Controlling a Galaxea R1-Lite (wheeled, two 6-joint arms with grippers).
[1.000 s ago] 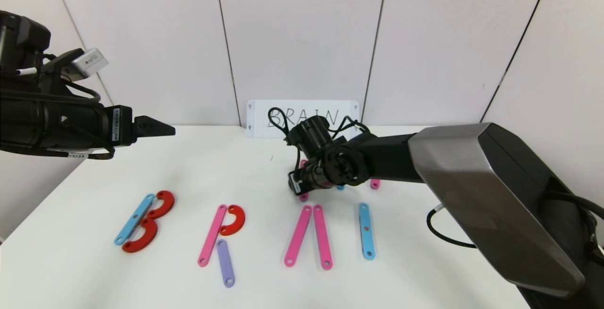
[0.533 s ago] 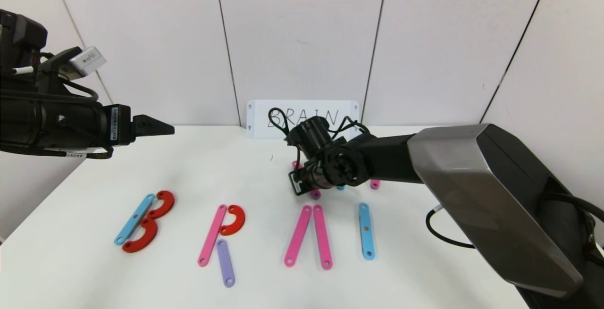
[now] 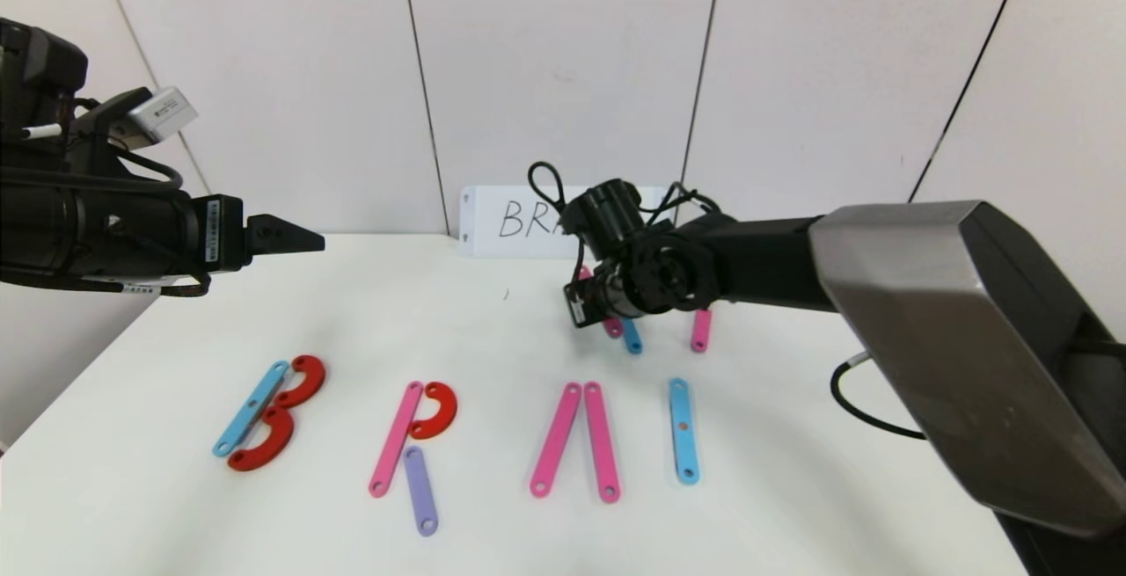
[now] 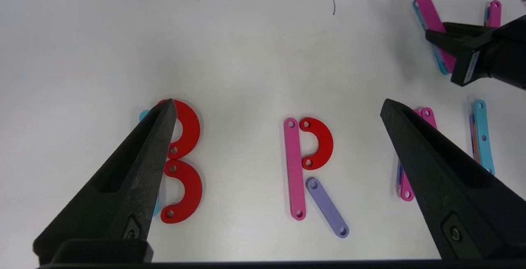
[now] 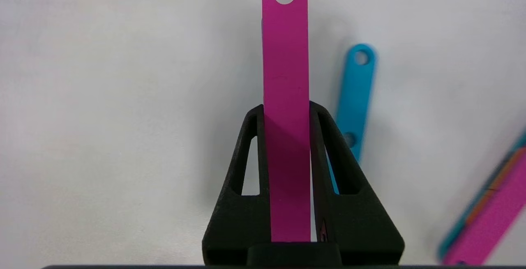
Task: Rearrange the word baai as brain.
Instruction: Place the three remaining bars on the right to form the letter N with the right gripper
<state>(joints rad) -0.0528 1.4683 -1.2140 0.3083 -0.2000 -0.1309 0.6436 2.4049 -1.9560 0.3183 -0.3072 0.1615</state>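
The right claw (image 5: 286,113) is clamped on a pink bar (image 5: 285,96), whose holed end sticks out past the fingertips; its other end is lost inside the claw body. In the head view this claw (image 3: 591,312) sits right of centre, above the white counter (image 3: 493,330), and the arm covers most of the bar and the far part of the white card (image 3: 510,220), where only "BR" can be read. Just below the claw lie a short blue bar (image 3: 632,340) and another pink bar (image 3: 700,331), both half hidden by the wrist.

The start of the word brain (image 3: 457,435) runs along the lower part of the head view: a blue bar with two red C pieces (image 3: 280,409), a pink bar with a red C and a purple leg (image 3: 413,448), two pink bars leaning together (image 3: 576,440), and a lone blue bar (image 3: 683,428).

The left claw (image 4: 271,113) hangs spread wide above the word's first letters, holding nothing; its fingers (image 4: 135,170) cover part of the blue bar and the pink pair. In the head view only one tip (image 3: 286,237) shows at the left edge.
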